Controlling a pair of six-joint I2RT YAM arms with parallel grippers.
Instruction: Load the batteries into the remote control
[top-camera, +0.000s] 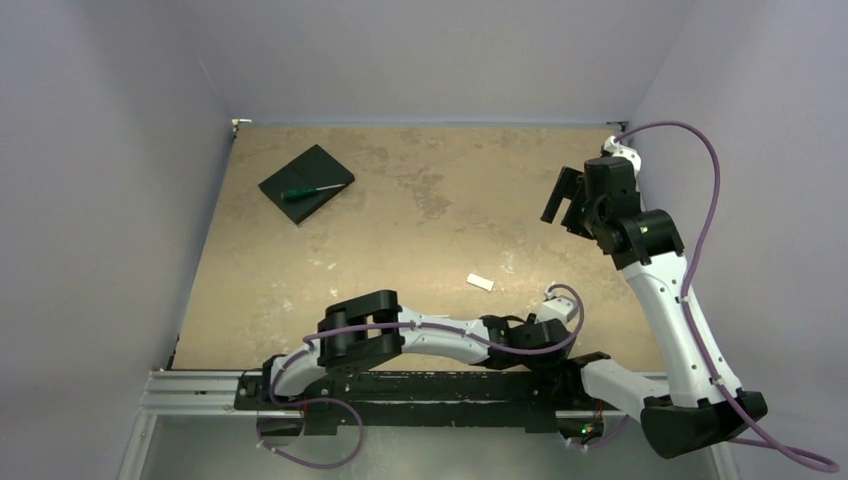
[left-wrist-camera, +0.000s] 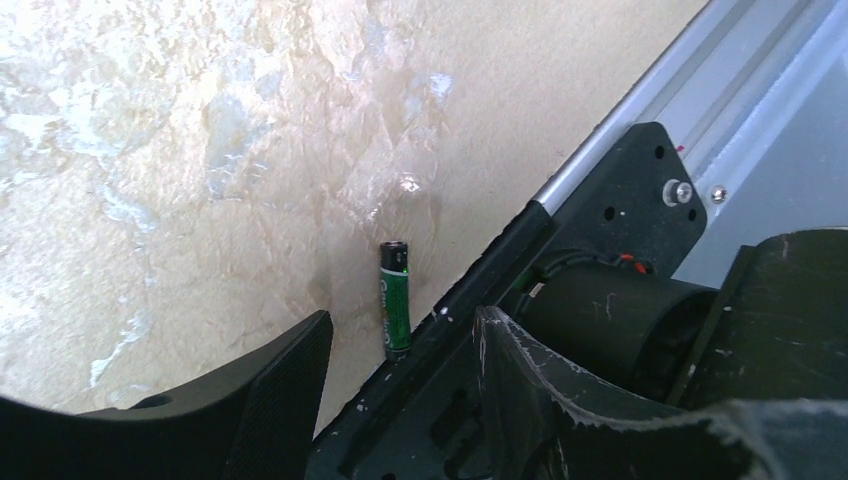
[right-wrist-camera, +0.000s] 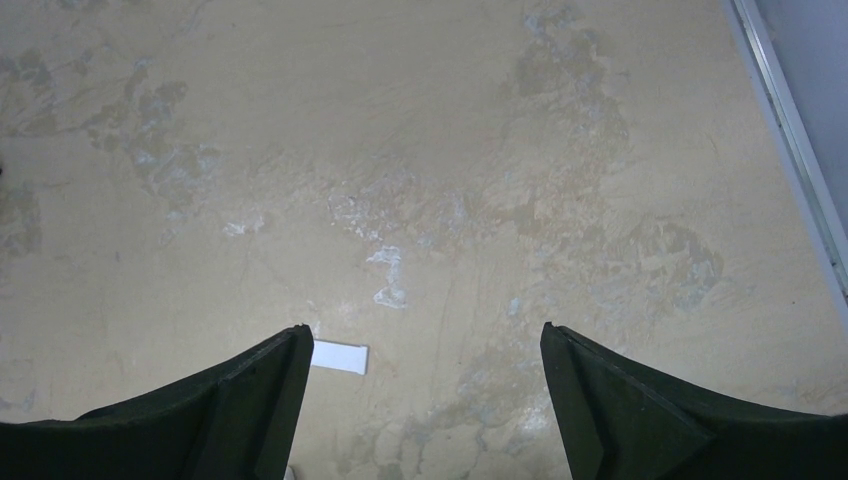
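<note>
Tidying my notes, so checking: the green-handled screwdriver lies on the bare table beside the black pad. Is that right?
Not quite. The green-handled screwdriver lies on top of the black pad, not on the bare table beside it. The top view shows this.

Left wrist view: battery (left-wrist-camera: 394, 297) lower end meets the black base plate (left-wrist-camera: 620, 190) at the near edge of the worktop (left-wrist-camera: 200, 150); tucked under or not, cannot tell. Right wrist view: white strip (right-wrist-camera: 340, 356), one end cut by a right gripper (right-wrist-camera: 422, 332) finger. Top view: strip too small to identify.
</note>
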